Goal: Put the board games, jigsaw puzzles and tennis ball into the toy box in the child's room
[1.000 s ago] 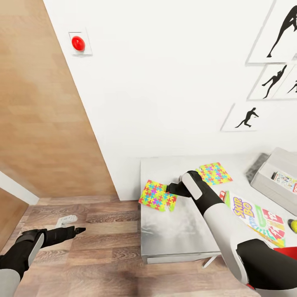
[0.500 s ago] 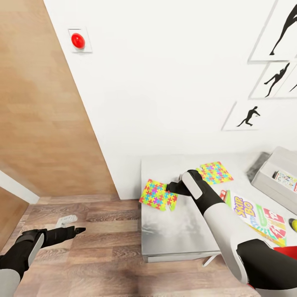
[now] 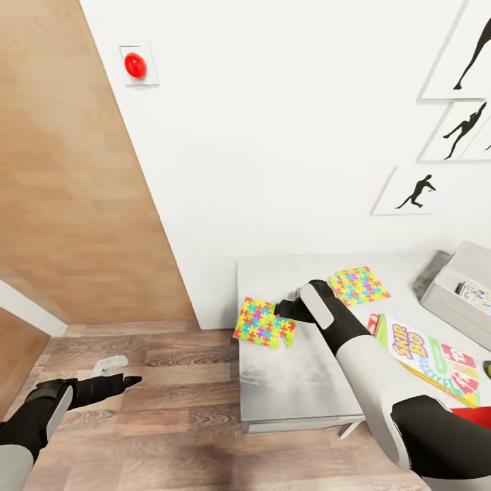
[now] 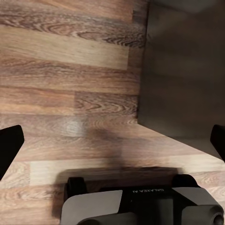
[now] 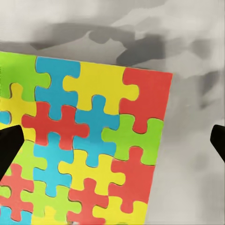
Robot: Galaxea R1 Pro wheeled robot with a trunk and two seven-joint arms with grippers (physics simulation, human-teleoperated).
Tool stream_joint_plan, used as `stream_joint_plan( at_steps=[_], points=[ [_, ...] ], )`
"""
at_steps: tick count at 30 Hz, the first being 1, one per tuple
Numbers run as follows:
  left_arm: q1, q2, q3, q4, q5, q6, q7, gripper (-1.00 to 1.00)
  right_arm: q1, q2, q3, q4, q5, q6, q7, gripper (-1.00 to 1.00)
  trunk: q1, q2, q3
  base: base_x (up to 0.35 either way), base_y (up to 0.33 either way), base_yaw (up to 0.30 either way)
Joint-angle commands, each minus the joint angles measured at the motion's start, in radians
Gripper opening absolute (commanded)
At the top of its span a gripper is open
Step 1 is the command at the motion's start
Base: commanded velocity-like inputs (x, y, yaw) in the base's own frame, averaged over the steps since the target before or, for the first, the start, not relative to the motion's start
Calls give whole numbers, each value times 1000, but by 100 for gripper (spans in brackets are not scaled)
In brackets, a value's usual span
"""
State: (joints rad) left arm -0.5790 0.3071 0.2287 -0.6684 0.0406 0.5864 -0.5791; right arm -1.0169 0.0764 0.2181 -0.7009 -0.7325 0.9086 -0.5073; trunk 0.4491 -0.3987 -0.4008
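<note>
In the head view a jigsaw puzzle lies at the table's left end, one corner over the edge. My right gripper hovers just above it, open; in the right wrist view the puzzle spreads between the wide-apart fingertips. A second jigsaw puzzle lies behind my forearm. The lettered board game lies to the right, with the tennis ball at the picture's edge. The toy box at far right holds a printed board game. My left gripper is open over the floor.
The table stands against a white wall with black silhouette pictures and a red button. A wooden panel rises at left. A small white object lies on the plank floor. Something red shows at bottom right.
The whole view has shifted a little, so the table and its things sit slightly further right. Both grippers stay open and hold their poses.
</note>
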Motion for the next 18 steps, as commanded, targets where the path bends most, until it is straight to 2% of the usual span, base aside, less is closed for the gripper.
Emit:
stream_joint_plan(
  at_steps=[1, 18],
  points=[
    [-1, 0, 3, 0, 4, 9, -2, 100, 0, -1, 3, 26, -25, -2, -8, 100, 1, -1, -2, 0, 38, 0],
    [-1, 0, 1, 0, 4, 9, -2, 100, 0, -1, 3, 26, -25, -2, -8, 100, 1, -1, -2, 0, 96, 0]
  ],
)
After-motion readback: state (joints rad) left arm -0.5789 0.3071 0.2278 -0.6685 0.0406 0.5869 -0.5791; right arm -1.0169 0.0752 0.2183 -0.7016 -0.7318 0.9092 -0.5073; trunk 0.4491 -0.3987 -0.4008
